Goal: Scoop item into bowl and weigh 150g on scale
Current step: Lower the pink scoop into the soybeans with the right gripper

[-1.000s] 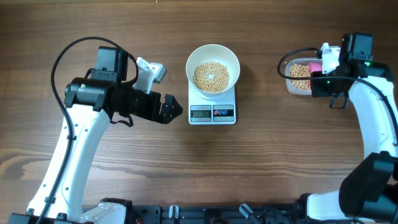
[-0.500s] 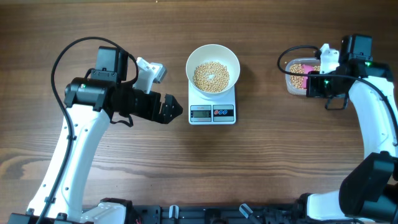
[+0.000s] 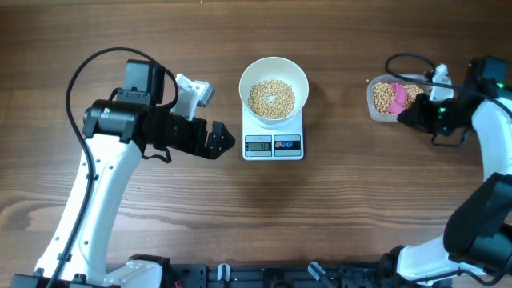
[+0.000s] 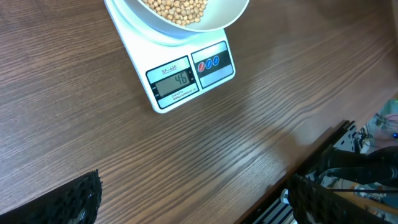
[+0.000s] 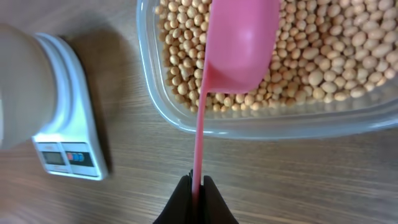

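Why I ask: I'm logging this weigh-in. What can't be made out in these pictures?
- Overhead: the digits on the scale are too small to read.
- Right wrist: the pink scoop covers the beans beneath it, so whether it holds any cannot be told. The scale at the left edge is blurred.
- Left wrist: the bowl is cut off by the top edge, which hides how full it is.

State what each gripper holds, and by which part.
Right gripper pinches the pink scoop by the end of its thin handle. Left gripper is open and holds nothing.
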